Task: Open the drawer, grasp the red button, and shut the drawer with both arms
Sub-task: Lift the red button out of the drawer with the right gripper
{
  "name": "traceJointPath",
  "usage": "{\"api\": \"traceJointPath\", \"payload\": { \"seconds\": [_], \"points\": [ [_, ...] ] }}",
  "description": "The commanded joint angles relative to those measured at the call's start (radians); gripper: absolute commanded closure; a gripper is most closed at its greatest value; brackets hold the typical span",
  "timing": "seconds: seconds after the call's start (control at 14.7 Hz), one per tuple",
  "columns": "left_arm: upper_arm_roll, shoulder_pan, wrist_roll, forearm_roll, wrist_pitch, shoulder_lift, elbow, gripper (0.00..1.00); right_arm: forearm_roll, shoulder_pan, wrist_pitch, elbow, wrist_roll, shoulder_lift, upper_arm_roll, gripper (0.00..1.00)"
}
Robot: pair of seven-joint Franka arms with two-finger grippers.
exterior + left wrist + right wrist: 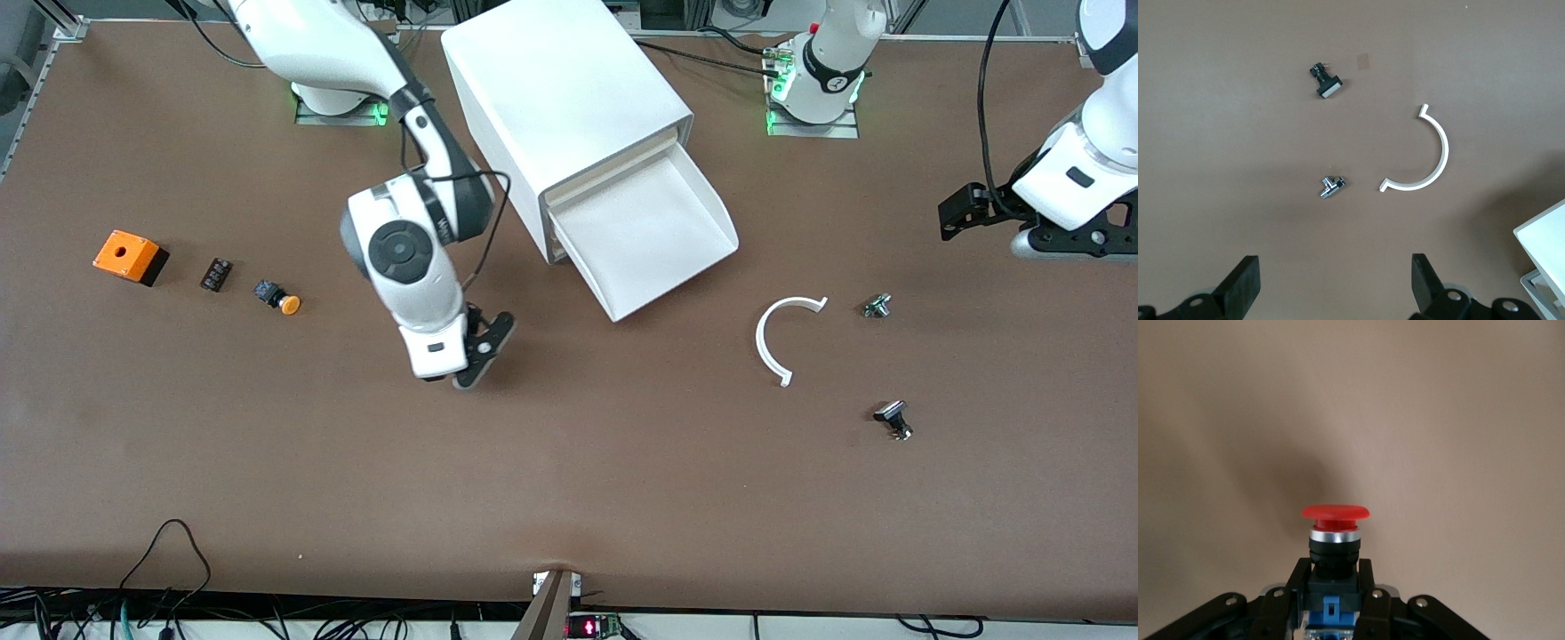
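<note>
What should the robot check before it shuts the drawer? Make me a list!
1. Button held in the right gripper: ok.
2. Drawer pulled out of the cabinet: ok.
3. Drawer tray has nothing in it: ok.
4. Left gripper open, over the table's left-arm end: ok.
5. Left gripper at the drawer front: not ok.
6. White curved piece lies apart from the drawer: ok.

- A brown table (622, 480) filled the view under even light.
- Black cables (169, 551) trailed along its edge nearest the front camera.
</note>
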Motion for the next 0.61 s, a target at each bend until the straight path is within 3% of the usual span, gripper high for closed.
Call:
{"api": "traceJointPath", "payload": {
  "seconds": [0.0,0.34,0.54],
  "points": [
    [-0.019,-0.008,0.003,0.029,-0.03,0.048,0.055,0.0,0.014,-0.061,0.009,-0.167,0.046,-0.103,0.01,0.82],
    [-0.056,-0.019,0.005,0.041,-0.039,0.134,0.098,0.0,0.011,-0.171,0.029,-0.336,0.05,-0.189,0.019,0.8],
    [-0.058,-0.025,-0.008,0.043,-0.052,0.154,0.11,0.0,0.008,-0.24,0.079,-0.55,0.046,-0.316,0.12,0.8]
  ]
}}
